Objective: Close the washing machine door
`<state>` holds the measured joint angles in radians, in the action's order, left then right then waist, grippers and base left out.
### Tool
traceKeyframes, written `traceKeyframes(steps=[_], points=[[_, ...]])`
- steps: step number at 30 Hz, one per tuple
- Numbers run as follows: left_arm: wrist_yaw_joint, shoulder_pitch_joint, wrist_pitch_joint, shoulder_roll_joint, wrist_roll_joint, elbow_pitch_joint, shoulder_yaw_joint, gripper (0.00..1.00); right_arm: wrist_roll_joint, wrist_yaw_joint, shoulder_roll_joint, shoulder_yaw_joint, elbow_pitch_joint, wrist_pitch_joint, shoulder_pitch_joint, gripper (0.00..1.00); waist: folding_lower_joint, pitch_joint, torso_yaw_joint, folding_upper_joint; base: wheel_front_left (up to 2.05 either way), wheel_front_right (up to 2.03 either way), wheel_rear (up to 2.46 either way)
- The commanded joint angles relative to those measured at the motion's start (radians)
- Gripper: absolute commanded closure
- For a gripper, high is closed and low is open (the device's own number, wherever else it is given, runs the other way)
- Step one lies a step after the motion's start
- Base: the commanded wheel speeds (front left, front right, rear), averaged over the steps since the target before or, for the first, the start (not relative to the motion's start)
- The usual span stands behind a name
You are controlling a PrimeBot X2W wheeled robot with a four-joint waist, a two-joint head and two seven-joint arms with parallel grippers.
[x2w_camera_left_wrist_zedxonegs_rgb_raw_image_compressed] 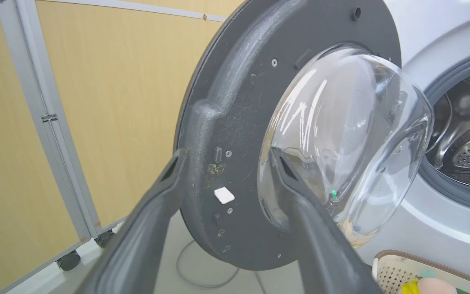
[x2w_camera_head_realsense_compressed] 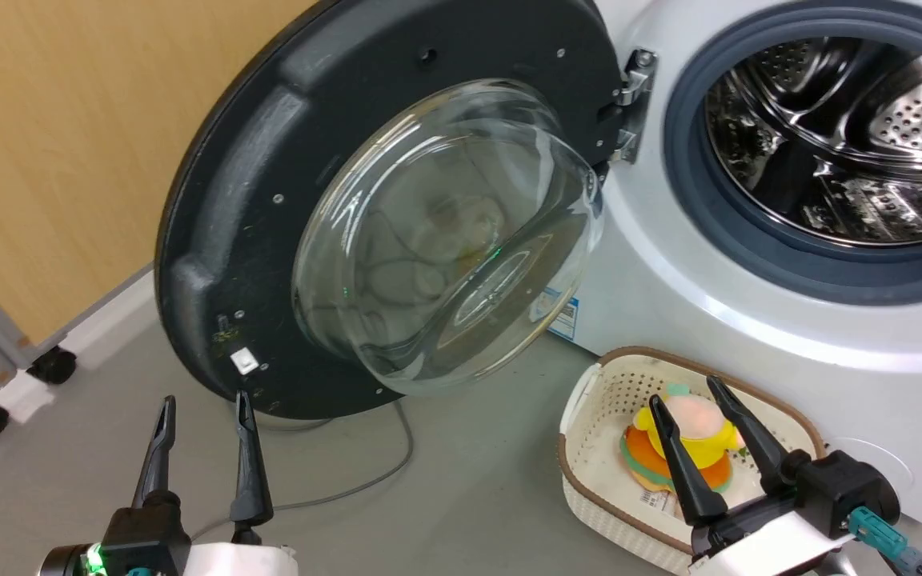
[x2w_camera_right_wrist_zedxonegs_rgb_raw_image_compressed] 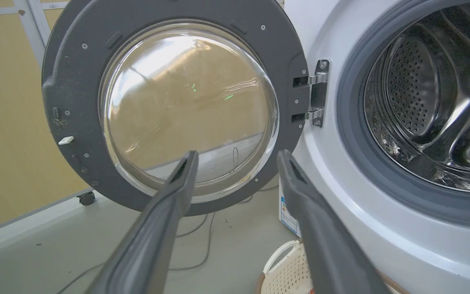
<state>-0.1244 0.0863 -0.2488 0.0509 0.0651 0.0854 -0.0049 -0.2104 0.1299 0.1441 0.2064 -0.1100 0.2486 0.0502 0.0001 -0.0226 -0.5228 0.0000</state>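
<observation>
The washing machine door point(x2w_camera_head_realsense_compressed: 253, 200) stands wide open, its black rim and bulging glass bowl facing me, hinged at its right edge to the white washing machine point(x2w_camera_head_realsense_compressed: 669, 264). The steel drum point(x2w_camera_head_realsense_compressed: 853, 136) is exposed behind its grey gasket. My left gripper point(x2w_camera_head_realsense_compressed: 203, 400) is open at the lower left, its fingertips just below the door's lower rim. In the left wrist view the door point(x2w_camera_left_wrist_zedxonegs_rgb_raw_image_compressed: 235, 114) is close ahead between that gripper's fingers point(x2w_camera_left_wrist_zedxonegs_rgb_raw_image_compressed: 157, 196). My right gripper point(x2w_camera_head_realsense_compressed: 685, 388) is open over the basket. The right wrist view shows the door point(x2w_camera_right_wrist_zedxonegs_rgb_raw_image_compressed: 76, 102) and drum point(x2w_camera_right_wrist_zedxonegs_rgb_raw_image_compressed: 422, 102).
A cream perforated basket point(x2w_camera_head_realsense_compressed: 589, 480) with colourful toys sits on the floor before the machine. A grey cable point(x2w_camera_head_realsense_compressed: 397, 464) trails under the door. A tan panel wall on castors point(x2w_camera_head_realsense_compressed: 53, 364) stands at the left.
</observation>
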Motion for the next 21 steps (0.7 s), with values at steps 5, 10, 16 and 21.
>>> traceKeyframes(steps=[5,10,16,21], points=[[-0.006,0.020,-0.013,-0.001,0.003,0.006,0.000,0.00,-0.013,0.001,0.009,0.010,-0.005,0.013,0.016,0.00,-0.0001,-0.002,-0.015,0.0000,0.00,0.00,0.00],[0.001,0.019,-0.013,-0.001,0.000,0.003,0.000,0.51,-0.013,0.001,0.008,0.008,-0.004,0.013,0.012,0.00,-0.0001,-0.001,-0.014,0.0000,0.00,0.00,0.00],[0.029,-0.008,-0.013,0.010,0.031,0.032,0.031,1.00,-0.015,0.001,0.009,0.000,0.000,0.013,-0.001,0.00,-0.0001,-0.001,-0.015,0.0000,0.00,0.00,0.00],[0.097,-0.114,-0.013,0.084,0.111,0.009,0.113,1.00,0.000,0.001,0.015,-0.025,0.015,0.013,-0.018,0.00,-0.0001,-0.024,-0.015,0.0000,0.00,0.00,0.00]])
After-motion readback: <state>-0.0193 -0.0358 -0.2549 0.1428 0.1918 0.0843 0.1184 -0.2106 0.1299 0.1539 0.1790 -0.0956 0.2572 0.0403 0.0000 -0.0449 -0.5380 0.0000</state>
